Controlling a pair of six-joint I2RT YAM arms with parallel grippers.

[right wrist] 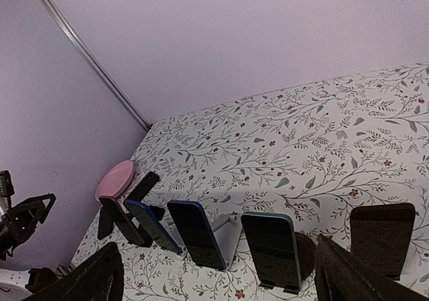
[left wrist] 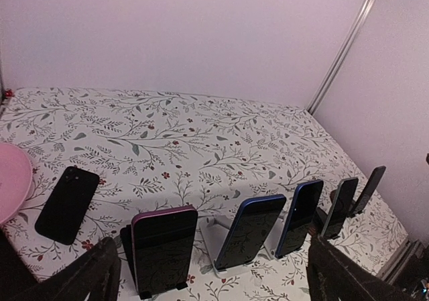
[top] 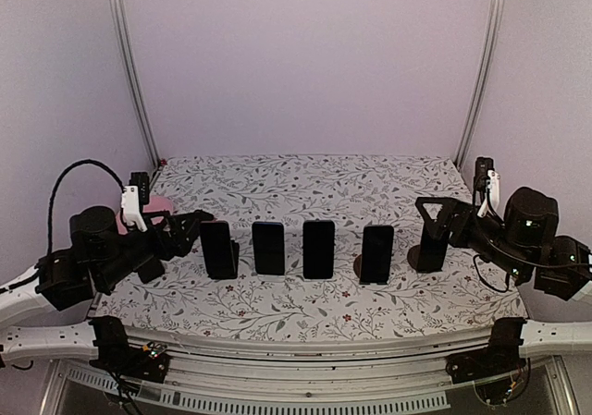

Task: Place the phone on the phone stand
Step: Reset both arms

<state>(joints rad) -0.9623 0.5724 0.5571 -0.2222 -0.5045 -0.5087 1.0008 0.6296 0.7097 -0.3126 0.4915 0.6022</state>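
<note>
A flat black phone (left wrist: 67, 204) lay face down on the counter (left wrist: 201, 133), whose cloth was printed with leafy sprigs, just beside a round pink plate (left wrist: 10, 180). Five glossy phones (top: 318, 249) leaned upright in a row on small stands (left wrist: 211, 244). On the left arm (top: 102, 249) and the right arm (top: 527, 225), the jaws gaped wide, empty.

I see a table (top: 305, 179) with a flower cloth. A row of stands (left wrist: 213, 242) sits at 6 o'clock. At 9 o'clock, a phone (left wrist: 67, 204) lies flat near a pink plate (left wrist: 10, 180).
</note>
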